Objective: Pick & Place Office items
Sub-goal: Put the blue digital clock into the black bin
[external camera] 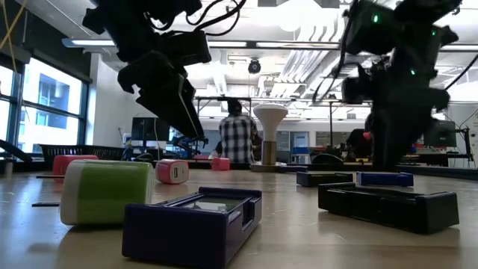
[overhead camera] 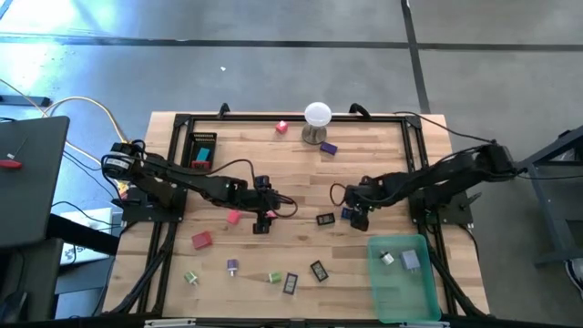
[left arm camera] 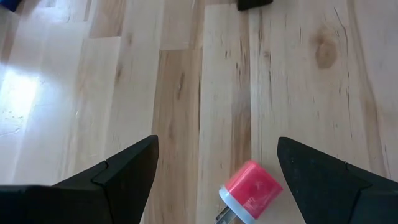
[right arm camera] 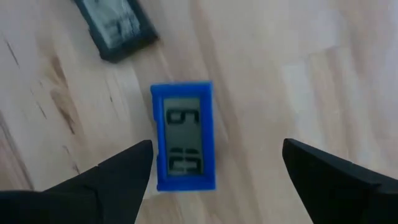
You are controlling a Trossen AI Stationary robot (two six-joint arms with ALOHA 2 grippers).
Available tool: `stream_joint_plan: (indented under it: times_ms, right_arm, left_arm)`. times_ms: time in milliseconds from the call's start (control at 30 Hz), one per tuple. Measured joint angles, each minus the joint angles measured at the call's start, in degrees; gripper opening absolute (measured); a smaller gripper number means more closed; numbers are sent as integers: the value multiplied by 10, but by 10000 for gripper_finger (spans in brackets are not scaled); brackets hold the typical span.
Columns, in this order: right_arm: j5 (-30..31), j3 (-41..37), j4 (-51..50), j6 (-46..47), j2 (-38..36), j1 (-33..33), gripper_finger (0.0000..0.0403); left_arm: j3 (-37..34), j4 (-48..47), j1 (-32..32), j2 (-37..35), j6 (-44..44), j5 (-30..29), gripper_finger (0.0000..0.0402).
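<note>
Small office items lie scattered on the wooden table. My left gripper (overhead camera: 264,221) hangs open just above the table's middle; a pink plug-like piece (left arm camera: 249,190) lies flat on the wood between its fingers, closer to one of them. My right gripper (overhead camera: 358,217) is open too and points steeply down over a small blue piece with a grey display (right arm camera: 183,137), which lies flat between its fingers (right arm camera: 217,144), nearer one. A black display piece (right arm camera: 115,25) lies just beyond it. Neither gripper touches anything.
A green bin (overhead camera: 428,292) with two pieces in it stands at the near right. A white ball on a stand (overhead camera: 317,117) and a black tray (overhead camera: 202,150) sit at the far side. A red block (overhead camera: 201,240) and several small pieces lie along the near edge.
</note>
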Motion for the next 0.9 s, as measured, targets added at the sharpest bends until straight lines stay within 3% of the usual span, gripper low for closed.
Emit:
stream_joint_plan:
  times_ms: [200,500,667,900]
  right_arm:
    - [4,4,24,-1,73,26,346]
    - [6,5,23,14,89,37,336]
    - [2,4,23,14,90,38,274]
    - [5,4,26,14,90,38,137]
  left_arm:
    - [0,1,0,0,3,0,319]
    - [0,2,0,0,-2,8,319]
    - [0,4,-1,0,-14,19,319]
    - [0,4,-1,0,-34,19,319]
